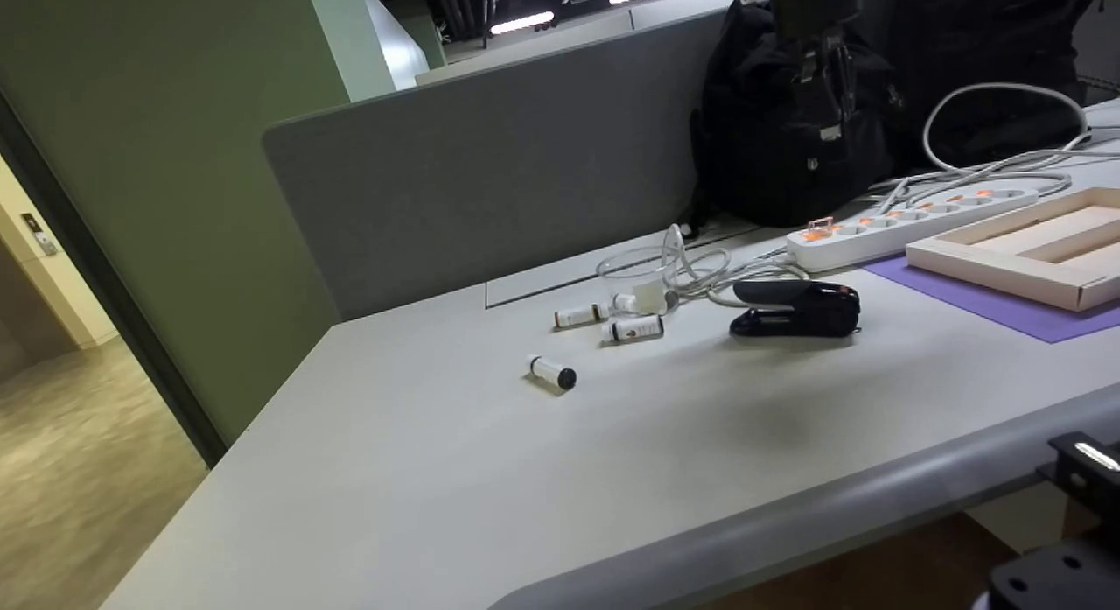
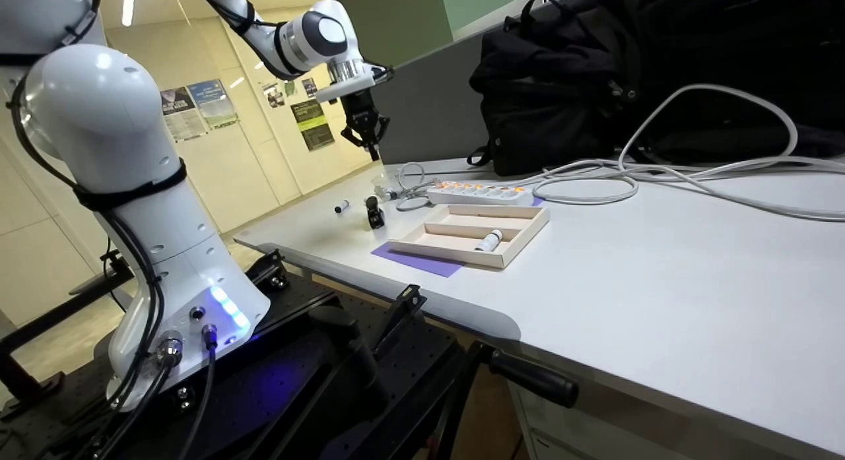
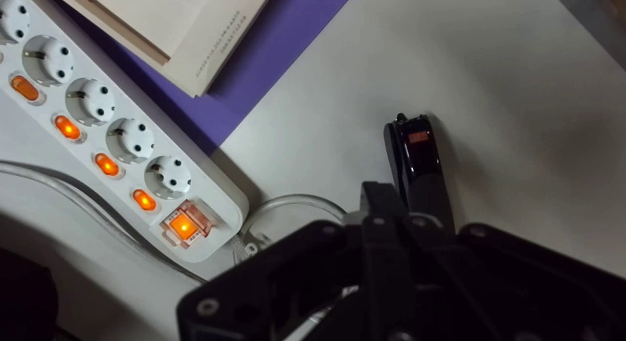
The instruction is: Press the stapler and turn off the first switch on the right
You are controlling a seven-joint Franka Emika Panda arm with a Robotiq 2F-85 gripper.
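The black stapler (image 1: 796, 310) lies on the white table with its handle raised; it also shows in an exterior view (image 2: 375, 213) and the wrist view (image 3: 419, 152). My gripper (image 2: 373, 152) is shut and empty, pointing down high above the table. In the wrist view its fingertips (image 3: 385, 196) overlap the stapler's handle, hiding its lower end. A white power strip (image 1: 910, 225) lies beside the stapler. In the wrist view, the square end switch (image 3: 184, 226) under a raised clear cover glows orange. Nearby small switches (image 3: 144, 199) glow too; one farther up (image 3: 24, 88) looks dimmer.
A wooden tray (image 2: 462, 252) on purple paper (image 2: 422, 262) holds a white vial (image 2: 489, 241). Several vials (image 1: 552, 372) and a clear cup (image 1: 630, 264) lie near the stapler. White cables (image 1: 1006, 168), black backpacks (image 1: 787, 129) and a grey partition (image 1: 507, 164) stand behind.
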